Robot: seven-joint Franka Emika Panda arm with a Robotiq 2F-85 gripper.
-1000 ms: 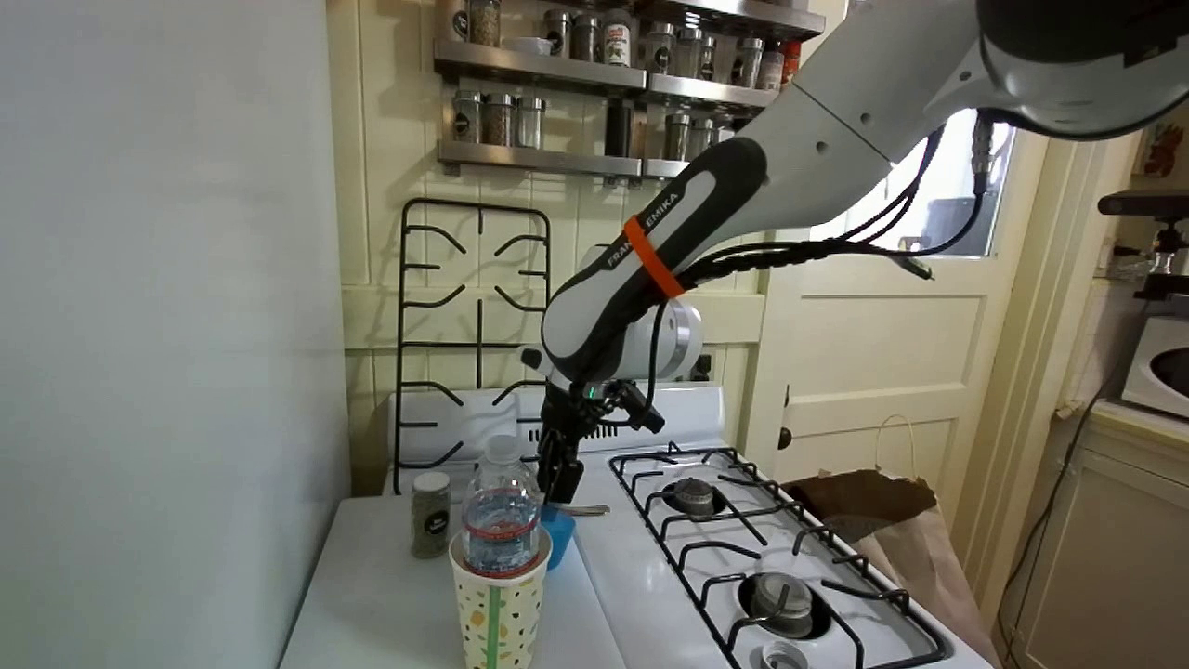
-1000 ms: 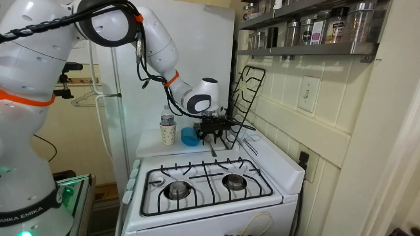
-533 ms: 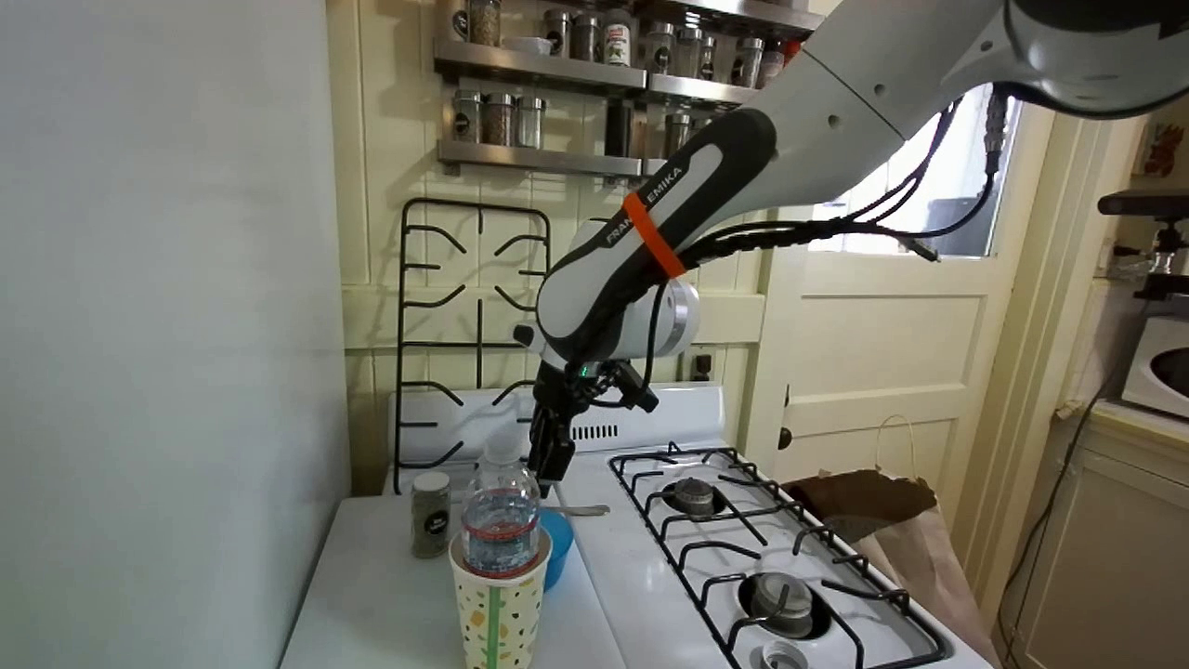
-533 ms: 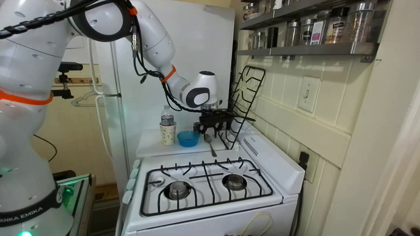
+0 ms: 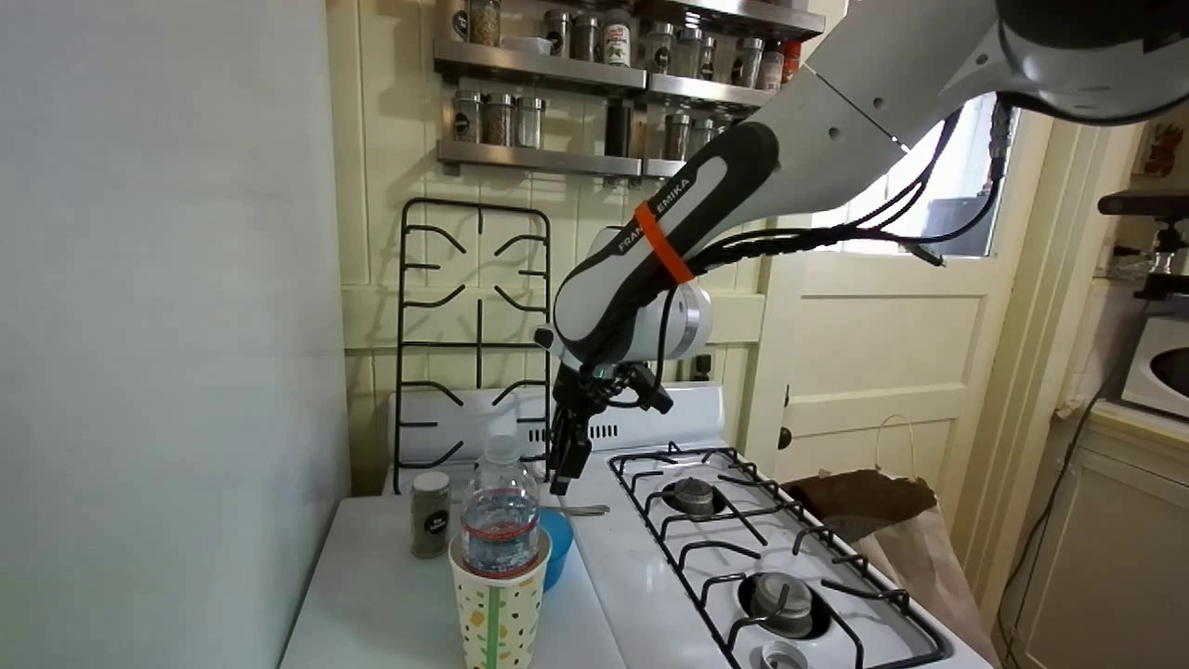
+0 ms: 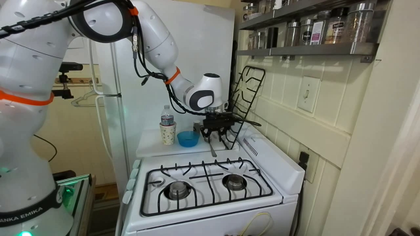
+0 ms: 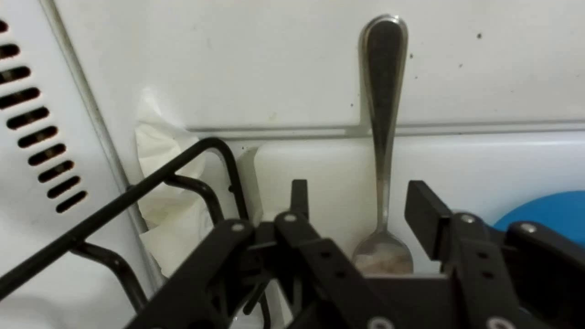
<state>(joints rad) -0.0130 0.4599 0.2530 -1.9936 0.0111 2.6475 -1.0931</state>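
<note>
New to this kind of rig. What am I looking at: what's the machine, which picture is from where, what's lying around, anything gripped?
It's one jointed robot arm stretched over a stove, with a two-fingered pincer at its end. The wide views come from two cameras outside the robot, placed at different spots; the close-up is the wrist camera's, looking past the fingers.

On the white surface beside the stove stand a blue bowl, a patterned cup with a plastic bottle in it, and a lidded jar. A spoon lies partly on that surface, partly on the stove. A black grate stands on end nearby.

Nothing is held: the pincer is open, with the spoon seen between its fingers but not gripped.
</note>
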